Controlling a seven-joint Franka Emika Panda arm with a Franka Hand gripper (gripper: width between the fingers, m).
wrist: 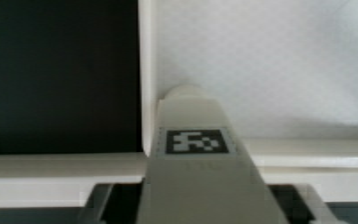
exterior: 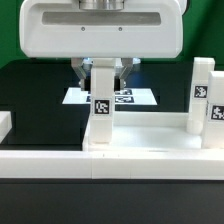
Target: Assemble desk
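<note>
The desk slab (exterior: 150, 136) lies wide and white across the exterior view. One white square leg (exterior: 102, 110) with a tag stands upright on the slab's corner at the exterior view's left. My gripper (exterior: 103, 72) comes down from above, and its jaws are closed on the top of this leg. In the wrist view the same leg (wrist: 197, 150) runs up from between the dark fingers (wrist: 119, 206) of my gripper (wrist: 197, 204), and the slab (wrist: 265, 70) lies beyond it. A second tagged leg (exterior: 203, 92) stands upright at the slab's corner at the exterior view's right.
The marker board (exterior: 135, 97) lies on the black table behind the held leg. A long low white rail (exterior: 110, 166) runs along in front of the slab. A small white part (exterior: 4, 124) shows at the exterior view's left edge.
</note>
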